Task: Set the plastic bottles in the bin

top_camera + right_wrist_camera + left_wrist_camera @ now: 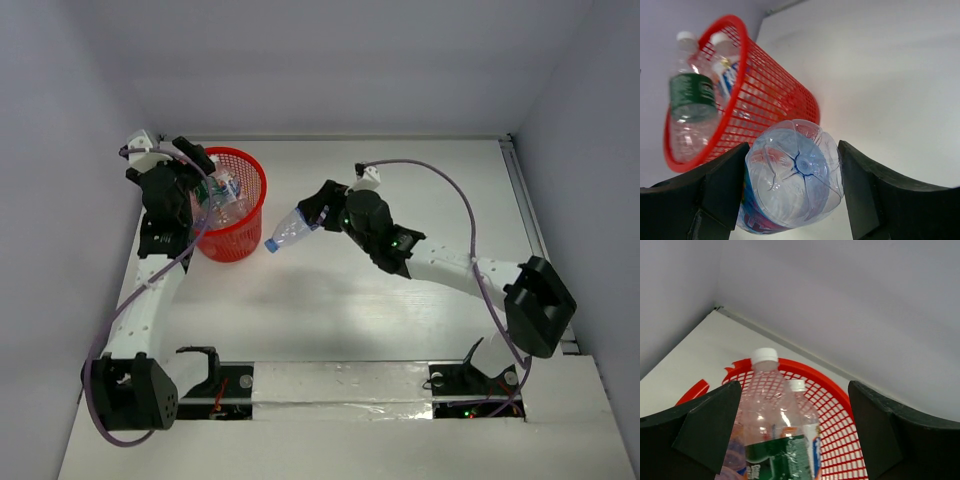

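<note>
**Bottle-clearing task, late stage.** The bin (pixel 240 151) stands near the far-left corner of the tabletop (pixel 340 315). Your left gripper (pixel 794 395) hangs over the bin's left rim with its jaws apart. A green-labelled bottle (pixel 772 410) stands between them, cap up, with a clear gap to the right-hand finger, so you may treat it as released into the bin. Just behind it a second white-capped bottle (pixel 799 386) leans against the mesh. Whether more bottles lie beneath these two cannot be told. Your right gripper (pixel 792 150) is clamped on the base end of a clear bottle (pixel 795 182), with both fingers pressing its sides. In the overhead view this bottle is carried tilted, blue cap toward the bin, just beside the bin's right wall and outside it. No other bottle shows on the tabletop. Judged from this, the work is nearly done: one bottle is left, and you need to bring it over the rim and open the right gripper. The risk is the cap striking the rim or nudging the light bin.
</note>
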`<state>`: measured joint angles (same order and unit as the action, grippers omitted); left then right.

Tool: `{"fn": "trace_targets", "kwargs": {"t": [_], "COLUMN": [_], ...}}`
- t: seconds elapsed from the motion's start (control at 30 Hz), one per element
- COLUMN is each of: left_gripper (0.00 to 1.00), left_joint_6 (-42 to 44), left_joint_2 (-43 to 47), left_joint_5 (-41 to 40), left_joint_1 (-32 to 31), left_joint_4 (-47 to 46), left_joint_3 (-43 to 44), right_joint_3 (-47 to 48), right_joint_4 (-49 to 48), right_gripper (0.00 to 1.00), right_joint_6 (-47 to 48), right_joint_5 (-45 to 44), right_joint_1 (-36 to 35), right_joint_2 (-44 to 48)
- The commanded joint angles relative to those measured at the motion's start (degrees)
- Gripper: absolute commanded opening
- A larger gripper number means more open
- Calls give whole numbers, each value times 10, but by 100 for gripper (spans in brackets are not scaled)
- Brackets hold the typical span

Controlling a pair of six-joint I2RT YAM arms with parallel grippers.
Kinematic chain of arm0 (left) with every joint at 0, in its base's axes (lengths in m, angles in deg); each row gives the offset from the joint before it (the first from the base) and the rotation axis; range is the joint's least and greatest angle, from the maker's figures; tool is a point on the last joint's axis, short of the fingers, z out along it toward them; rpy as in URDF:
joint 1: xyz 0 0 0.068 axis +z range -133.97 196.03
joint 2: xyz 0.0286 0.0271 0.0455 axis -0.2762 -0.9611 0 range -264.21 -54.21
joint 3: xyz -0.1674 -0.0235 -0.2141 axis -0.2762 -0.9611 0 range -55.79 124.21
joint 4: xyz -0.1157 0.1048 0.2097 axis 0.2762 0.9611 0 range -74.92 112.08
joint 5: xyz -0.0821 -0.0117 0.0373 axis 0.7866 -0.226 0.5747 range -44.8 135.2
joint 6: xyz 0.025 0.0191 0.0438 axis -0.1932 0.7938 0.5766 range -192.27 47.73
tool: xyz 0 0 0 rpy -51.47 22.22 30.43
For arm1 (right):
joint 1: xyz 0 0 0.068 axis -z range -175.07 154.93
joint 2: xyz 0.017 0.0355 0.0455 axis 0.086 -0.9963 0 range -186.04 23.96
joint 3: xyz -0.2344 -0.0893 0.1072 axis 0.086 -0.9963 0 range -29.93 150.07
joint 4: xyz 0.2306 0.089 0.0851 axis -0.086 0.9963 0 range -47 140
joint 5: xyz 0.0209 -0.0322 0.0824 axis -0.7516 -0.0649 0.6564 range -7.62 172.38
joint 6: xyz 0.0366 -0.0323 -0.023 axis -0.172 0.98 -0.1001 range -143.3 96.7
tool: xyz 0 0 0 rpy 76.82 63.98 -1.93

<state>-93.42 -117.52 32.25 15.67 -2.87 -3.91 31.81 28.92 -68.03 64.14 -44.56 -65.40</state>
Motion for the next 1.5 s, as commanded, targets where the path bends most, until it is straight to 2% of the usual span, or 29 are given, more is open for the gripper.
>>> {"fn": "trace_targets", "kwargs": {"t": [0.0, 0.3, 0.5, 0.67, 0.8, 0.93, 1.07, 1.1, 1.23, 1.33, 1.47], "left_gripper": [86, 85, 82, 83, 83, 83, 84, 84, 88, 92, 97], "left_joint_6": [-22, -54, -65, -64, -61, -58, -57, -57, -56, -54, -50], "left_joint_2": [37, 101, 185, 230, 228, 229, 229, 230, 231, 237, 251], "left_joint_5": [45, 108, 164, 173, 194, 204, 197, 194, 175, 157, 106], "left_joint_1": [0, 0, 0, 0, 0, 0, 0, 0, 0, 0, 5], "left_joint_4": [-12, 12, 21, 9, 18, 24, 29, 31, 39, 48, 72], "left_joint_3": [1, 9, -22, -47, -33, -25, -21, -22, -21, -17, -4], "right_joint_3": [65, 252, 375, 505, 564, 583, 606, 610, 622, 638, 625], "right_joint_4": [25, 47, 59, 94, 113, 116, 124, 123, 87, 83, 70], "right_gripper": [54, 54, 54, 56, 57, 58, 70, 78, 94, 100, 100], "right_joint_6": [72, 234, 349, 499, 626, 690, 715, 718, 724, 703, 660], "right_joint_5": [-46, -66, -61, -54, -100, -113, -116, -119, -149, -158, -151], "right_joint_1": [-18, -18, -29, -60, -85, -97, -115, -115, -126, -126, -126], "right_joint_2": [26, -34, -135, -222, -284, -312, -347, -353, -367, -363, -327]}}
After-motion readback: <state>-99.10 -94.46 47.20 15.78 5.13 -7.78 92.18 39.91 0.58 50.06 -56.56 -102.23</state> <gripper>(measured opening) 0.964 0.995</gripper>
